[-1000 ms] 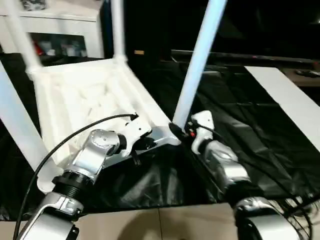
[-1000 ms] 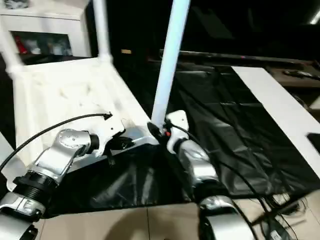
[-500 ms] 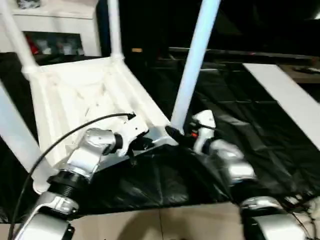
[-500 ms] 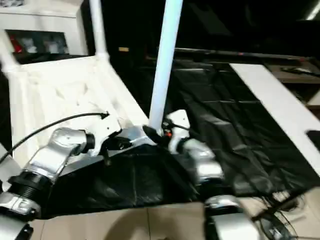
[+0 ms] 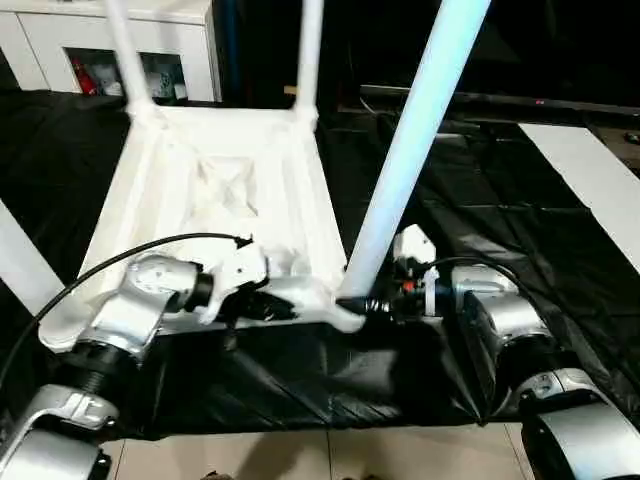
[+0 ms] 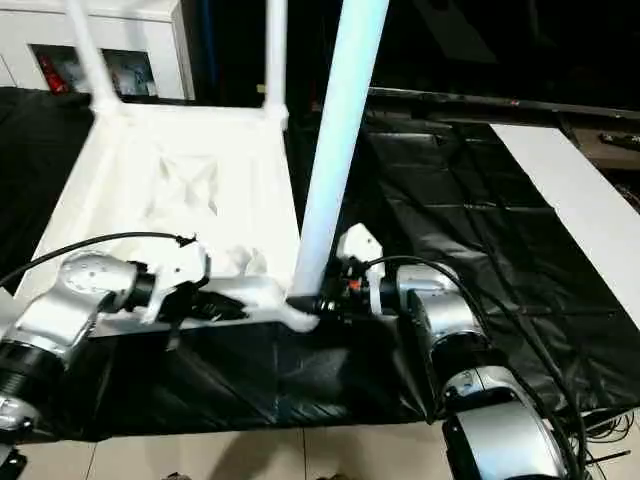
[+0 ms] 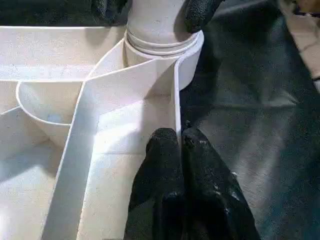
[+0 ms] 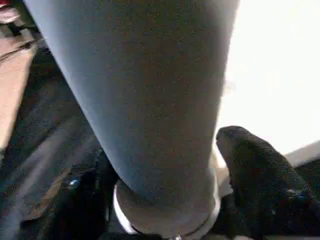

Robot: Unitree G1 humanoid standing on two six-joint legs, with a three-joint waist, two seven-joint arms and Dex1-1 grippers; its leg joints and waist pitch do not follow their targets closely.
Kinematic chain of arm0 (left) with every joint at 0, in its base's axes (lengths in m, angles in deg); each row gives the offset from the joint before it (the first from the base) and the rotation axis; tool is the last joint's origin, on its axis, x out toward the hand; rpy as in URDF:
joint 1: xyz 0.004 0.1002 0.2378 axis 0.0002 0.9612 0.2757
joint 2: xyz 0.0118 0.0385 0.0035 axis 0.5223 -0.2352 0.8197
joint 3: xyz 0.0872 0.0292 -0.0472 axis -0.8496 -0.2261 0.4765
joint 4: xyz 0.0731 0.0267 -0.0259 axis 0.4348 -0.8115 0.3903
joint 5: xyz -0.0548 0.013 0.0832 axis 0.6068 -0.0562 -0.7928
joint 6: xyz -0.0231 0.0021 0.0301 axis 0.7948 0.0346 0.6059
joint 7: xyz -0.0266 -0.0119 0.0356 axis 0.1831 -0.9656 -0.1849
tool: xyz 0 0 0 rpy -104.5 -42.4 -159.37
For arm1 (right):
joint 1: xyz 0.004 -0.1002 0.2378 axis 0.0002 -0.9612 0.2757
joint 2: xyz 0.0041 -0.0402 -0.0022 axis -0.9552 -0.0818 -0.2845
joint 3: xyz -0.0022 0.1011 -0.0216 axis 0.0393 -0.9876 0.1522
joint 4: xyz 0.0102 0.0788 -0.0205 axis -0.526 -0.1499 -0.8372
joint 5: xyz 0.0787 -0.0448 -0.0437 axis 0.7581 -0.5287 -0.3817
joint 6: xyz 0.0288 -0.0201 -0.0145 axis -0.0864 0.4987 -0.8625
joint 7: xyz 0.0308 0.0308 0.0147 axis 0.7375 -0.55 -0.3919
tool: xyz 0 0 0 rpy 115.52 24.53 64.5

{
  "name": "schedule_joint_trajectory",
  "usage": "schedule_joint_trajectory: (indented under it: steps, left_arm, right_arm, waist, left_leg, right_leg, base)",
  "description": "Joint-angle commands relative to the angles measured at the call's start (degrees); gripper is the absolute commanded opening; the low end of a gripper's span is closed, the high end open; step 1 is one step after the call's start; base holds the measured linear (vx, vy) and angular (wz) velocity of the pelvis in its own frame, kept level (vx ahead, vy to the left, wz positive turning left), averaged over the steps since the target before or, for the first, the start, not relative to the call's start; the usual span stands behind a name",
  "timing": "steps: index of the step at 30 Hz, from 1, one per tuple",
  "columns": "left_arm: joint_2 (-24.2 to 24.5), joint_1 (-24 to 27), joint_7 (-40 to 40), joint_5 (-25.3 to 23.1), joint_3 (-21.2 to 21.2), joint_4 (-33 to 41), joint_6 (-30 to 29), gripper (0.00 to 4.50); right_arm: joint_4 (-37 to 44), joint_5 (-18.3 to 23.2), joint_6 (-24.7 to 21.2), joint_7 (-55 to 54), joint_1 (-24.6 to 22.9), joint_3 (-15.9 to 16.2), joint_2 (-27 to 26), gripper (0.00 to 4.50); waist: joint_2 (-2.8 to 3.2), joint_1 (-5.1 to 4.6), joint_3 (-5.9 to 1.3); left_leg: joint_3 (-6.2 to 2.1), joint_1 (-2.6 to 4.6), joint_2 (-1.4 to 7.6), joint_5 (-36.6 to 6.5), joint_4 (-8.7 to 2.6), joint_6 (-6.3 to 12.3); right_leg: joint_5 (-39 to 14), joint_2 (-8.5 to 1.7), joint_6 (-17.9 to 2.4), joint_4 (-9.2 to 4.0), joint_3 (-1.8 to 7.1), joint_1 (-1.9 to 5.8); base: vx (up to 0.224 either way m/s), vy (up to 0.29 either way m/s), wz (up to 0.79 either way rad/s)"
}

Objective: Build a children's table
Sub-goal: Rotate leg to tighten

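Right forearm has swung level; right pincer (image 5: 352, 303) grasps the near leg (image 5: 410, 160) at its socket. Left pincer (image 7: 179, 142) clenched on tabletop (image 5: 225, 190) rim. Black-covered counter (image 5: 480, 220), white cabinet (image 5: 60, 40) behind.

The children's table top (image 5: 225, 190) lies underside up on the work table (image 5: 480, 210), toward its left half, its near edge close to the work table's near edge. Legs stand up from its corner sockets: two at the far corners (image 5: 128, 50) (image 5: 308, 55), one at the near right corner (image 5: 410, 160), one at the near left corner (image 5: 20, 262). The left gripper (image 7: 181, 145) sits at the top's near edge, just left of the near right socket, its fingers pressed together over the rim wall. The right gripper (image 5: 365, 303) reaches in from the right, a finger (image 8: 255, 170) on each side of that leg's base. A cabinet (image 5: 60, 45) stands behind the far left corner
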Motion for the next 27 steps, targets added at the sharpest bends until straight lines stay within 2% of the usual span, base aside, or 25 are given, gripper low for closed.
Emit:
schedule_joint_trajectory:
  steps: [1,4,6,11,17,19,22,23,24,25,27]
  left_arm:
    - [-0.02,-0.32,-3.11,1.26,-1.48,0.61,1.48,0.0]
    - [0.05,-0.63,-3.45,1.2,-1.57,0.03,1.92,0.0]
    - [0.08,-0.99,-3.98,1.1,-1.62,-0.83,2.53,0.0]
    - [0.13,-1.46,-4.63,1.01,-1.52,-1.63,2.56,0.0]
    - [-0.04,-1.99,-1.93,-0.13,-1.31,-2.71,1.42,0.0]
    - [-1.1,-2.48,2.01,-0.96,-0.56,-3.13,-0.6,0.0]
    - [-3.05,-2.83,7.21,-2.41,-0.36,-2.53,-2.62,0.0]
    - [-3.66,-2.82,8.51,-2.69,-0.32,-2.16,-3.36,0.0]
    - [-4.69,-2.82,10.19,-2.96,-0.3,-1.57,-4.32,0.0]
    - [-5.86,-2.67,11.84,-3.17,-0.36,-0.66,-5.79,0.0]
    - [-8.7,-2.65,16.3,-4.15,-0.53,0.41,-7.9,0.0]
  right_arm:
    - [-0.71,0.01,-0.05,0.99,1.18,0.43,0.69,2.96]
    - [-0.66,-0.41,0.07,2.38,0.97,1.15,0.52,2.84]
    - [-0.84,-0.65,0.19,3.57,0.79,1.57,0.4,2.55]
    - [-1.35,-0.55,-0.02,4.51,1.07,1.51,0.11,2.37]
    - [-0.96,0.17,-0.82,2.76,0.1,1.15,-0.71,2.21]
    - [0.38,1.43,-1.75,-1.14,-1.28,-0.55,-2.0,2.19]
    - [1.59,1.7,-1.48,-9.95,-3.4,-2.81,-4.28,2.11]
    - [1.82,1.62,-1.67,-12.45,-3.92,-3.31,-4.98,2.07]
    - [2.05,1.35,-1.71,-16.19,-4.55,-3.93,-6.11,2.07]
    - [2.45,1.28,-1.61,-19.53,-5.33,-4.48,-7.51,2.05]
    - [1.84,0.48,-1.56,-28.5,-6.12,-5.45,-11.01,2.04]
  waist:
    - [0.93,0.19,-3.36]
    - [0.95,0.39,-3.41]
    - [0.97,0.55,-3.46]
    - [0.92,0.89,-3.6]
    - [0.83,0.92,-3.45]
    - [0.84,0.85,-3.28]
    - [0.75,0.67,-2.83]
    - [0.55,0.55,-2.77]
    - [0.48,0.29,-2.7]
    - [0.7,0.23,-2.6]
    - [0.46,-0.57,-2.6]
  left_leg:
    - [1.26,0.07,-0.28,-10.03,-3.03,2.62]
    - [1.21,0.06,-0.28,-9.6,-3.03,2.25]
    - [1.21,0.1,-0.32,-9.15,-3.01,2.25]
    - [1.27,0.13,-0.36,-8.13,-2.89,2.4]
    - [1.25,0.1,-0.41,-9.36,-2.93,2.03]
    - [1.23,0.19,-0.39,-10.31,-3.0,1.61]
    - [1.04,0.49,-0.59,-13.41,-3.26,0.58]
    - [0.89,0.5,-0.65,-14.37,-3.36,0.09]
    - [0.74,0.48,-0.7,-15.01,-3.5,-0.25]
    - [0.67,0.51,-0.74,-15.61,-3.56,-0.43]
    - [0.43,0.6,-0.94,-17.42,-3.53,-0.56]
  right_leg:
    - [-7.42,-3.39,-13.98,-3.31,2.48,3.88]
    - [-7.32,-3.32,-13.5,-3.23,2.49,3.87]
    - [-6.38,-3.28,-13.62,-3.12,2.48,3.87]
    - [-4.45,-3.26,-14.02,-2.82,2.51,3.95]
    - [-7.06,-3.3,-13.35,-3.1,2.52,3.88]
    - [-8.91,-3.3,-12.81,-3.34,2.59,3.74]
    - [-16.64,-3.52,-10.41,-4.27,2.69,3.33]
    - [-20.33,-3.62,-9.13,-4.59,2.67,3.38]
    - [-23.04,-3.58,-7.98,-4.81,2.64,3.37]
    - [-24.4,-3.65,-7.57,-5.0,2.61,3.26]
    - [-28.84,-3.64,-5.9,-5.59,2.35,3.11]
  base:
    - [0.0,0.0,0.0]
    - [0.0,0.0,0.0]
    - [0.0,0.0,0.0]
    - [0.0,0.0,0.0]
    - [0.0,0.0,0.0]
    - [0.0,0.0,0.0]
    - [0.0,0.0,0.0]
    - [0.0,0.0,0.0]
    - [0.0,0.0,0.0]
    - [0.0,0.0,0.0]
    - [0.0,0.0,0.0]
